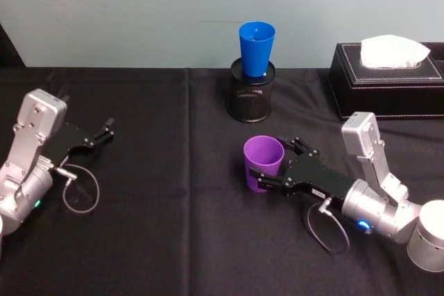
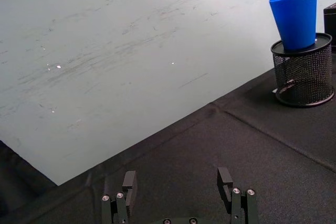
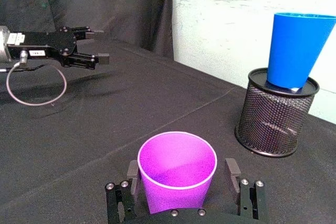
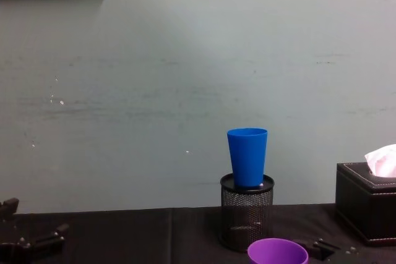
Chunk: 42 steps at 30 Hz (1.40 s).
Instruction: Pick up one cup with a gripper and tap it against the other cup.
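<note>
Black cloth (image 1: 173, 227), purple cup (image 1: 263, 159) upright between right gripper (image 1: 276, 164) jaws

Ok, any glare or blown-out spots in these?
Right wrist view: the wall behind the blue cup is blown out to white. Head view: even light, only the tissue reads very bright. Chest view: flat light on the wall, no glare.

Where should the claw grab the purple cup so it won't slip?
Grab it around its smooth side wall, about halfway up, coming in level from the robot's right. The purple cup stands upright and gets narrower toward the bottom, so a side pinch below the wide rim should hold. The right claw straddles it, fingers open.
</note>
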Tool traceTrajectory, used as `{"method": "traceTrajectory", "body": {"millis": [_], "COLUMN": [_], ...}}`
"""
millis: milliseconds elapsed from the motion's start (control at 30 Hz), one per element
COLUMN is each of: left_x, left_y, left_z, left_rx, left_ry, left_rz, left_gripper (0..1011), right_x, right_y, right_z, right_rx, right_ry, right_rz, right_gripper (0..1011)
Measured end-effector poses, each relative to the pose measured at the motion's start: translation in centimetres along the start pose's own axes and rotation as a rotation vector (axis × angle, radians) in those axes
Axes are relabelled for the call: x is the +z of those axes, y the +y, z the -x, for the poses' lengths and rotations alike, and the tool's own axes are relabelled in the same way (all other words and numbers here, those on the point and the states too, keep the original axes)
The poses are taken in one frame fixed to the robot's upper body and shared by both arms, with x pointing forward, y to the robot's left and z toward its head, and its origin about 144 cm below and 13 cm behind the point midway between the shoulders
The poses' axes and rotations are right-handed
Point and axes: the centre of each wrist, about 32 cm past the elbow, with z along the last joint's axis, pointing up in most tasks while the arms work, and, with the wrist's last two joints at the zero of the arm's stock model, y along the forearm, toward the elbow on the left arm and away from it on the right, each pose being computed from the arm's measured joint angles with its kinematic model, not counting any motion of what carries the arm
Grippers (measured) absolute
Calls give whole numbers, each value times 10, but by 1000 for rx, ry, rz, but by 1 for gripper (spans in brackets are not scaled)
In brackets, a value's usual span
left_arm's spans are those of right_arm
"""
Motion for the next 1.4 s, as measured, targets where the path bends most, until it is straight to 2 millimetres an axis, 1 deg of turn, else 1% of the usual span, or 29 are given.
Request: {"method": "traceTrajectory", "body": {"millis": [767,1100,1267,1333,1400], "left_x": [0,0,0,0,0], "left_y": [0,0,0,0,0], "left_z": [0,0,0,0,0], "left_rx": [0,0,0,0,0], "left_ry": [0,0,0,0,0], "left_rz": [0,0,0,0,0], "left_gripper": [1005,1005,1005,1005,1005], "right_x": [-5,-5,-5,-5,-5], "right_y": [8,8,8,8,8], "right_z": [4,3,3,3,3], "right_rx": [4,3,3,3,3], "right_ry": [25,24,24,24,24], "right_rz": [-28,-28,-29,-29,-28], "right_gripper": [1003,1003,908,844,817]}}
